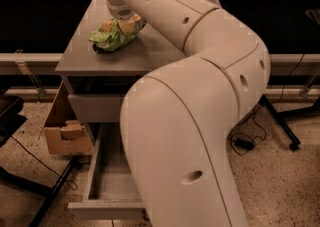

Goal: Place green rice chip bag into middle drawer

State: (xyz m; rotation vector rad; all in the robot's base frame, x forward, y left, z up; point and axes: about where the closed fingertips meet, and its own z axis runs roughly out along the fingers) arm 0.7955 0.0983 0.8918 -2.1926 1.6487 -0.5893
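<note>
Leftmost, a cardboard box (64,130) sits on the floor against the left flank of the grey cabinet (150,53). Moving right, the green rice chip bag (114,35) lies on the cabinet top, in its far left part, crumpled, with its long axis running from near-left to far-right. The gripper (125,19) is right on top of the bag's middle, reaching down from the far side, and it touches the foil. Whether it is open or clamped on the bag cannot be told, because the wrist hides that part.

Below, a shut drawer front (95,107) sits just under the cabinet top. Under that, the middle drawer (93,163) is pulled out toward the near side, and its bare grey floor shows to the left of the arm (200,121). The arm's bulky links fill the centre and right and cover the drawer's right half. Farther right, a cable (244,143) and a dark stand leg lie on the speckled floor.

The relation that matters is that the bag lies directly under the gripper, while the open drawer lies nearer and lower, well apart from the bag. As I judge it, the bag must be lifted off the top, carried toward the near side past the cabinet's front edge, and lowered into the visible left part of the drawer. Held near its middle, it would probably stay roughly level.
</note>
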